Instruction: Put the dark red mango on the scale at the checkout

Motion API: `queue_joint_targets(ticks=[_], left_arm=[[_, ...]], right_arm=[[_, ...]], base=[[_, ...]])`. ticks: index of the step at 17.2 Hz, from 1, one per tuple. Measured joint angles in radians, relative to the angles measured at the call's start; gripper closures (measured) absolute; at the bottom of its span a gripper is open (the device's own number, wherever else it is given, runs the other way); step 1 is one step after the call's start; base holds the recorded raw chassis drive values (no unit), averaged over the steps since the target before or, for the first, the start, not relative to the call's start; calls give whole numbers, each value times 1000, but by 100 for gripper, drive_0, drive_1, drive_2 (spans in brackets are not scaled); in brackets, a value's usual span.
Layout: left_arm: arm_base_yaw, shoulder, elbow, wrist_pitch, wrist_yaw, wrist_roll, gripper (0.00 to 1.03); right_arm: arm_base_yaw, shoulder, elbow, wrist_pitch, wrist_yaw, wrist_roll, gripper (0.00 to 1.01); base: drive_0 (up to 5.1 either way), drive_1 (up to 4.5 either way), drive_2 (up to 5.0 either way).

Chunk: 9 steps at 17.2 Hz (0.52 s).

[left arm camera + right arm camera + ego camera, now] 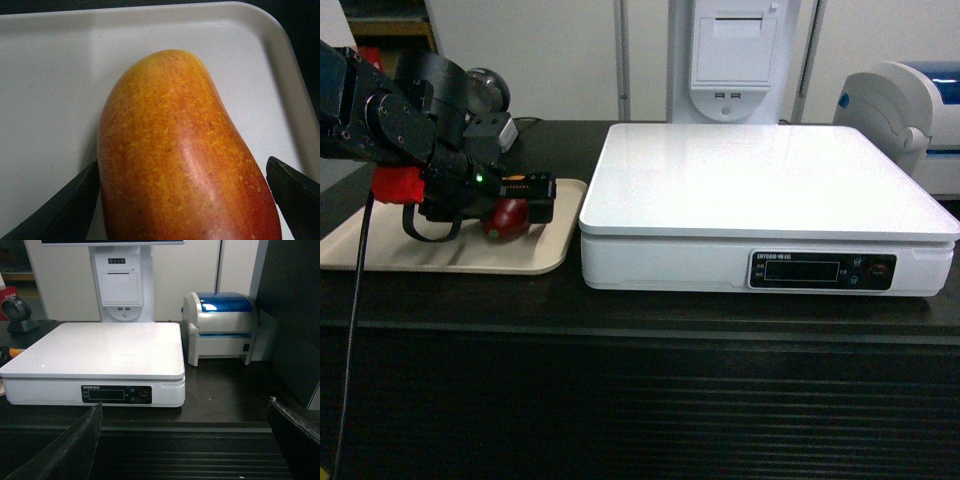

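Evidently the dark red mango (180,160) is straddled on the beige tray (50,75) by the spread left tool (182,200), seemingly untouched, so that it can be gripped for the scale (760,180).

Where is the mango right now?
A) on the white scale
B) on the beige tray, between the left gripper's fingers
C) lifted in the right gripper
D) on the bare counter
B: the mango lies on the tray, with the left gripper open around it; the scale top is bare.
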Motion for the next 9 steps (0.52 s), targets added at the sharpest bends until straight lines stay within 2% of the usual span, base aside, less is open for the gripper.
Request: queue_joint_targets(ticks=[2, 4, 8, 9], left_arm=[[-1, 0, -2, 4, -2, 5, 6], [-3, 0, -3, 8, -5, 10, 12], [-2, -15, -39, 42, -8, 26, 38], [-8, -82, -123, 78, -18, 54, 41]], right_arm=[[0, 0, 0, 0, 0, 0, 3], [0, 0, 0, 0, 0, 0, 3], [0, 0, 0, 0, 0, 0, 3], [0, 0, 0, 0, 0, 0, 3]], base=[[0, 0, 0], [0, 0, 0], [0, 0, 0], [0, 0, 0]])
